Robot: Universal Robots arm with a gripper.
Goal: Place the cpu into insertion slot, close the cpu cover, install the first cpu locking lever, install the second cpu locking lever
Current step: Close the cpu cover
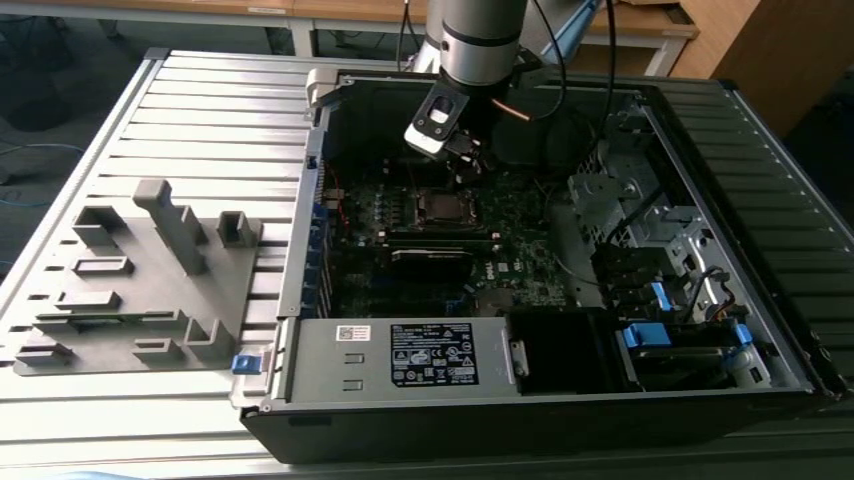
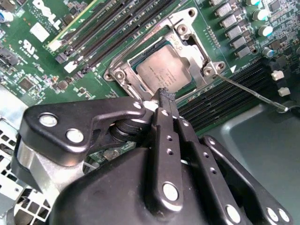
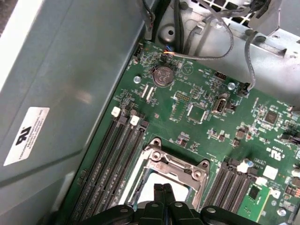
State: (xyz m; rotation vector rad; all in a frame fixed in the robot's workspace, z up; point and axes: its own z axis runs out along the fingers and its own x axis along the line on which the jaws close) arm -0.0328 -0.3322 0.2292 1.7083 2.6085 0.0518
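The black two-finger gripper [image 2: 165, 96] on the grey tubular robot arm [image 1: 477, 40] reaches down into the open black computer case [image 1: 747, 330]. The case lies on a slatted grey metal table [image 1: 200, 100].

**Gripper state:** In both wrist views the black fingers [image 3: 158, 194] are brought together side by side, with no more than a hairline gap. Nothing is held between them.

**Task parts**
- The flat square cpu with a dull grey metal top [image 2: 161, 70] sits in the small square insertion slot with a thin silver rim [image 1: 422, 207] on the green motherboard [image 3: 197, 93].
- The shiny silver cpu cover, a square frame plate with a large window [image 2: 185, 35], lies down around the cpu. The chip's top shows through the window.
- In the second wrist view the fingertips are at the near edge of the cover. Whether they touch it cannot be told.
- A thin silver wire locking lever [image 2: 248, 91] runs out from one corner of the cover across the long black memory slots [image 2: 220, 101]. It angles away from the frame instead of lying along its side.

**Surroundings:** In the exterior view a grey moulded fixture tray [image 1: 134, 270] rests on the table at the exterior view's left of the case. A metal box with a white label [image 1: 400, 355] fills the near bay of the case, well apart from the gripper
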